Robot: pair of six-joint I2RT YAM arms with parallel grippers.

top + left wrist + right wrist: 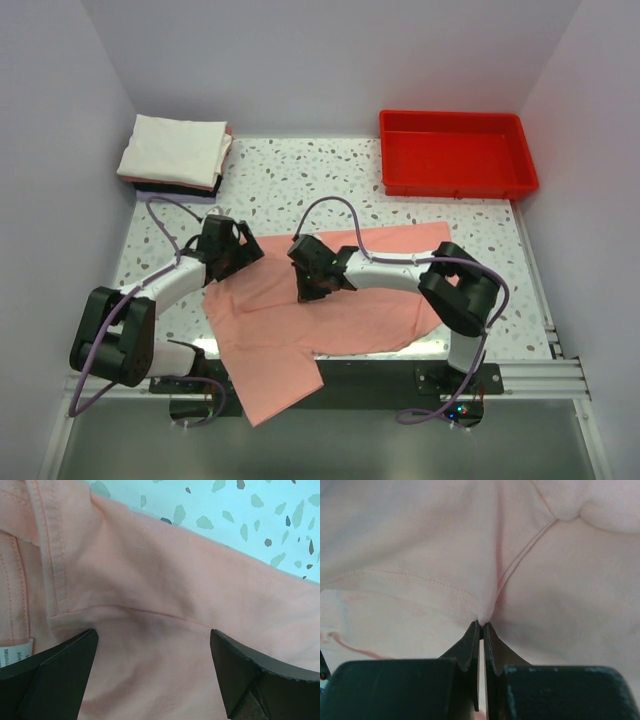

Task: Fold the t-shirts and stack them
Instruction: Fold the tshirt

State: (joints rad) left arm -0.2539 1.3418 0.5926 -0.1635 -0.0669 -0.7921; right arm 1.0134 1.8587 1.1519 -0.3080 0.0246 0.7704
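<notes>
A salmon-pink t-shirt (pixel 340 300) lies spread on the speckled table, one part hanging over the near edge. My left gripper (pixel 240 255) stands open over the shirt's upper left, by the collar. In the left wrist view its fingers (pixel 60 672) straddle flat pink cloth (pixel 160 580) below the collar seam, and a white neck label (pixel 15 652) shows at the left. My right gripper (pixel 313 288) is shut near the shirt's middle. The right wrist view shows that gripper (pixel 482 625) pinching a small ridge of pink fabric (pixel 420 545). Folded t-shirts (pixel 175 150) are stacked at the back left, cream on top, black beneath.
A red plastic tray (pixel 455 182) stands at the back right corner. White walls close in the table (pixel 290 170) on three sides. A metal rail runs along the near edge (pixel 530 375) by the arm bases.
</notes>
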